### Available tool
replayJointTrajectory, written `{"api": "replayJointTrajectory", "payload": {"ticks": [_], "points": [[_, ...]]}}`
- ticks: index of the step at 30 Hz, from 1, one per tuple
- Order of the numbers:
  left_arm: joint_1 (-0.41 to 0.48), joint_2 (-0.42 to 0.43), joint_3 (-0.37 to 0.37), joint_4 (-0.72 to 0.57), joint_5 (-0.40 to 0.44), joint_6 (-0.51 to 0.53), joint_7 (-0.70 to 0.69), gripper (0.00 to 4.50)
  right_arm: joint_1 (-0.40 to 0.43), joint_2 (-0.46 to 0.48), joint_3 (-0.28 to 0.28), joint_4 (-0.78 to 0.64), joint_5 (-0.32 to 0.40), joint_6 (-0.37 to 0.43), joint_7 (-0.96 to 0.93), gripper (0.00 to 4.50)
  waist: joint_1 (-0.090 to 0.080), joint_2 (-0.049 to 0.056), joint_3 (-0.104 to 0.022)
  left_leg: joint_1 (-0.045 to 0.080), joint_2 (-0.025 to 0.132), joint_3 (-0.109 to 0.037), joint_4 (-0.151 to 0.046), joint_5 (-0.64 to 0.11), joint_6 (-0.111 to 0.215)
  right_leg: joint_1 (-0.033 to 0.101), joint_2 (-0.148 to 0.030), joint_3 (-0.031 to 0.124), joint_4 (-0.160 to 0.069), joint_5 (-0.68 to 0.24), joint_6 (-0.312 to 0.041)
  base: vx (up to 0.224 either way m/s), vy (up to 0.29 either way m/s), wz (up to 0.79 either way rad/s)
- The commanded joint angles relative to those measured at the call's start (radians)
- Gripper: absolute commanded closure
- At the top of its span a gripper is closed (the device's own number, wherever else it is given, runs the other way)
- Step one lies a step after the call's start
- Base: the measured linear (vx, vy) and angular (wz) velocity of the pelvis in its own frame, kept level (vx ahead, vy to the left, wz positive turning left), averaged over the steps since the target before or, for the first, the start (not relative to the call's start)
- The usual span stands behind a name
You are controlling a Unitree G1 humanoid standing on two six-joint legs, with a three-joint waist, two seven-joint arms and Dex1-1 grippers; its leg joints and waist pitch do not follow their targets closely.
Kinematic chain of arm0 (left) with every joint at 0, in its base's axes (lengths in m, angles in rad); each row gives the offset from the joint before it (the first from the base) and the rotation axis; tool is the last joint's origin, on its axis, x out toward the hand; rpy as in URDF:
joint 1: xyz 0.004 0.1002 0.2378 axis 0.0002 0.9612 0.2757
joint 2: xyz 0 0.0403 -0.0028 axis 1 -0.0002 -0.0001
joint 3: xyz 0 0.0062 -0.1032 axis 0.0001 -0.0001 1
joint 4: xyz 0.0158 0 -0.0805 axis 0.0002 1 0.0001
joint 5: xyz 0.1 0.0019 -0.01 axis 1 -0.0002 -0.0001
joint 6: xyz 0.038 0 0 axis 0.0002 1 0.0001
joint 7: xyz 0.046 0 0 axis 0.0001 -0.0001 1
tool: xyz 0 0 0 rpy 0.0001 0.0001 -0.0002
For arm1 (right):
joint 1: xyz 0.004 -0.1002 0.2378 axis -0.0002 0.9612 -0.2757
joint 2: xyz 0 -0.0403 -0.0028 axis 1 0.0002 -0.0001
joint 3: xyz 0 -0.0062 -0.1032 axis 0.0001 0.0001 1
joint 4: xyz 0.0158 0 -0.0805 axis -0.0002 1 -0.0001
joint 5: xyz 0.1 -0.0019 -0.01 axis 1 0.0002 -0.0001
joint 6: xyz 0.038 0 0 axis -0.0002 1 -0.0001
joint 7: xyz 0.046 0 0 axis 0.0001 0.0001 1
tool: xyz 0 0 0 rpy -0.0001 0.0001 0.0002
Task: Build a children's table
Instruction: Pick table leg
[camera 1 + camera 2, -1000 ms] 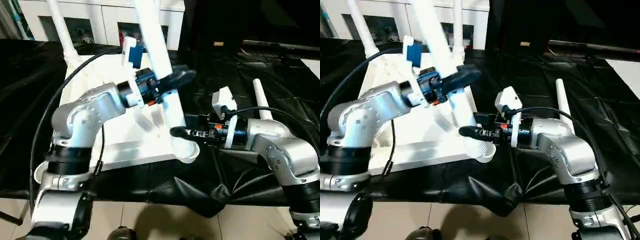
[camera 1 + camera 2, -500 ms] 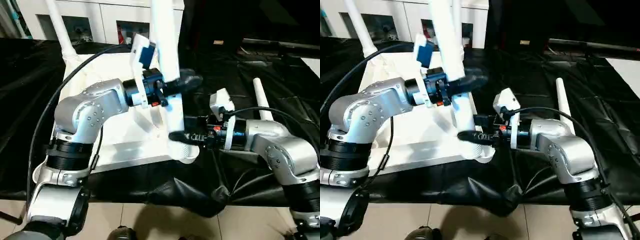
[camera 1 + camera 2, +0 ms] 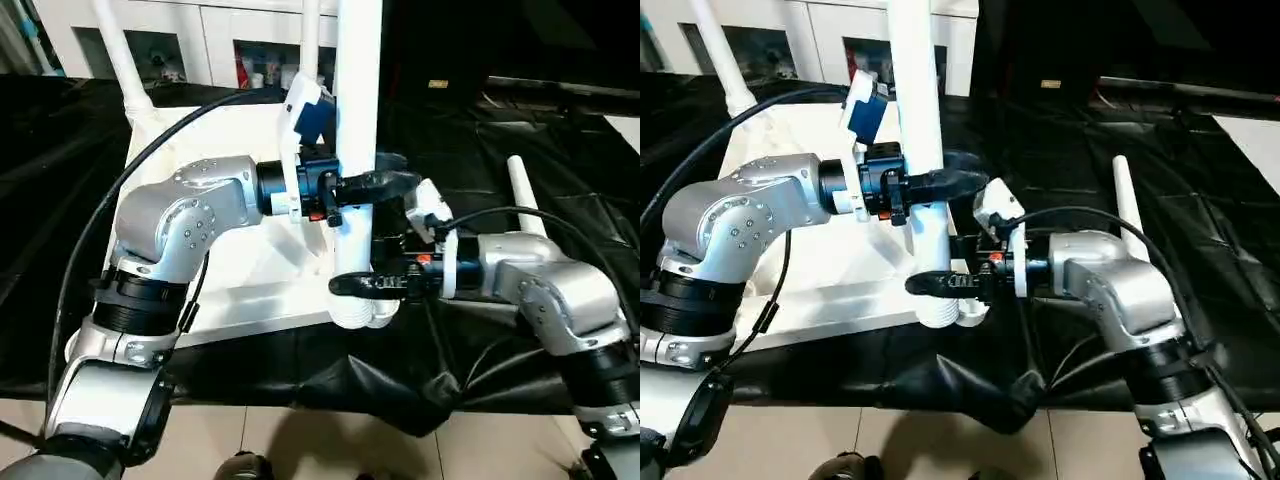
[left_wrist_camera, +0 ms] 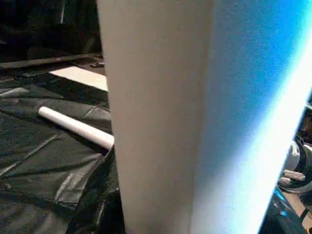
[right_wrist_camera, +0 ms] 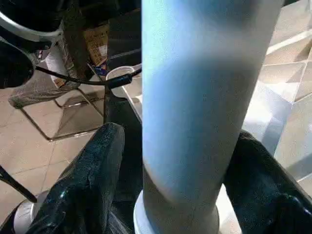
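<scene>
Left eye view: the leg, tilted a second ago, now is held upright just clear of the tabletop's near corner socket, the left gripper clamped on its shaft, the right gripper with jaws loose round its base, and it is not yet seated.

A table covered in black sheet carries a white tabletop and a loose white leg well apart.
</scene>
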Motion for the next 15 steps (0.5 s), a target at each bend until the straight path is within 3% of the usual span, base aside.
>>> {"api": "replayJointTrajectory", "payload": {"ticks": [1, 15], "points": [[-0.032, 0.005, -0.011, -0.015, -0.005, -0.012, -0.026, 2.80, -0.019, -0.002, 0.003, 0.009, 0.000, -0.008, 0.020, 1.47, -0.001, -0.002, -0.072, 0.037, 0.085, -0.031, -0.074, -0.151, 0.016, 0.033, -0.085, 0.037, -0.067, -0.102, -0.276, 0.000, 0.000, 0.00], [-0.019, 0.011, -0.033, -0.037, -0.008, -0.008, -0.082, 2.80, -0.027, 0.013, 0.006, 0.031, 0.004, -0.019, 0.043, 1.47, 0.001, 0.002, -0.077, 0.038, 0.086, -0.030, -0.071, -0.139, 0.021, 0.035, -0.084, 0.036, -0.062, -0.074, -0.290, 0.000, 0.000, 0.00]]}}
